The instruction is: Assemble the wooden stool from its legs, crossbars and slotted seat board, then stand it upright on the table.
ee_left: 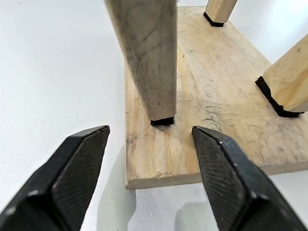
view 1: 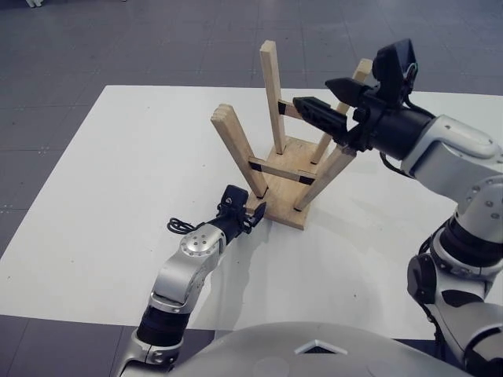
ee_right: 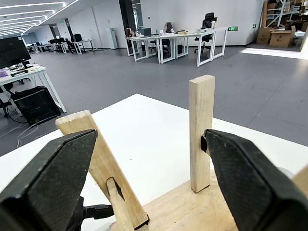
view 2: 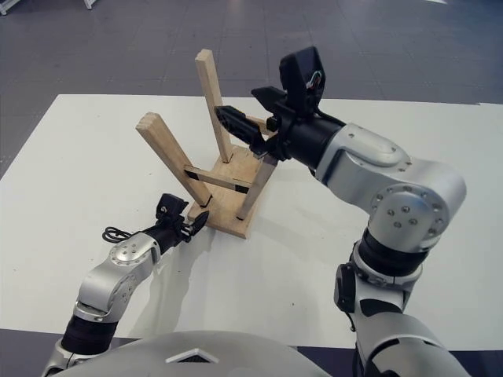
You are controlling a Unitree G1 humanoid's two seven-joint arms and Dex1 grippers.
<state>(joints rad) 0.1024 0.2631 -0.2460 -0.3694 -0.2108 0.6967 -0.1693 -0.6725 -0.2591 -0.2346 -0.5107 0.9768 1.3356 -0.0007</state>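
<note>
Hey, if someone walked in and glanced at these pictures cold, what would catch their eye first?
The wooden stool stands out first, upside down in the middle of the white table, with its seat board down and its legs sticking up. The right gripper hangs high among the legs with its jaws open. The left gripper sits low at the seat board's near corner, jaws open toward it.

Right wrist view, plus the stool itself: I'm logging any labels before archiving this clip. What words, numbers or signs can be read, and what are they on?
No text can be read.
Green sign on the room's far wall: too small to read.
Cardboard boxes at the back: any print is too blurred to read.
Stool and white table: no words or numbers on them.
</note>
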